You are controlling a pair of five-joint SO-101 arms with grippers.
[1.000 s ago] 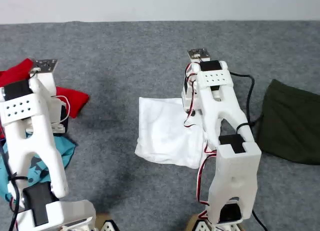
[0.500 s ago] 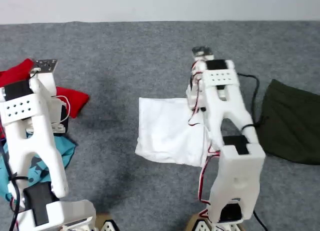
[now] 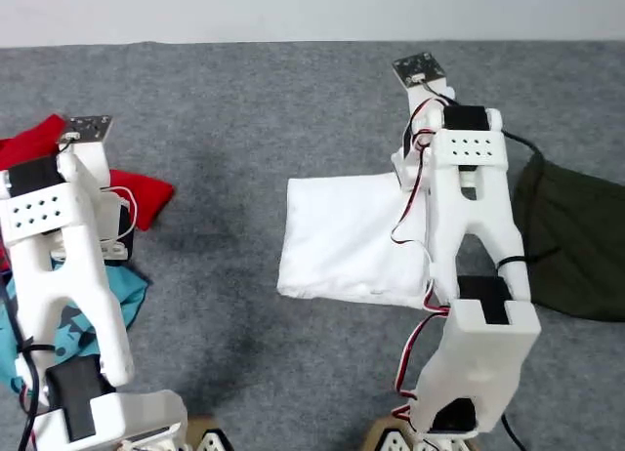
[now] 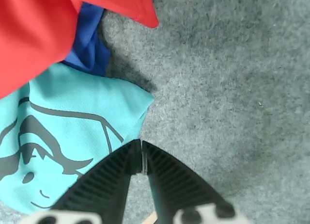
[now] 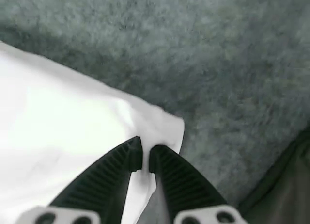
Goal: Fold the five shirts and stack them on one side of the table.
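Your right pincer (image 5: 145, 158) has its black ribbed jaws pressed almost together, with only a sliver between the tips. It nips the edge of the flat white cloth shirt (image 5: 58, 122) close to its corner. That shirt lies spread as a rough rectangle in the middle of the grey carpet-covered table (image 3: 225, 109), its right edge under your right arm. Past that corner comes a strip of grey, then the dark green cloth shirt (image 3: 576, 246) at the table's right side, apart from the white one.

Your left pincer (image 4: 141, 155) is closed tip to tip at the pointed edge of the teal cloth shirt with a dark line drawing (image 4: 63, 136); you cannot tell whether any cloth is caught. Beyond it a dark blue cloth garment (image 4: 89, 44) lies under the bright red cloth shirt (image 4: 43, 25), all three heaped at the table's left side.
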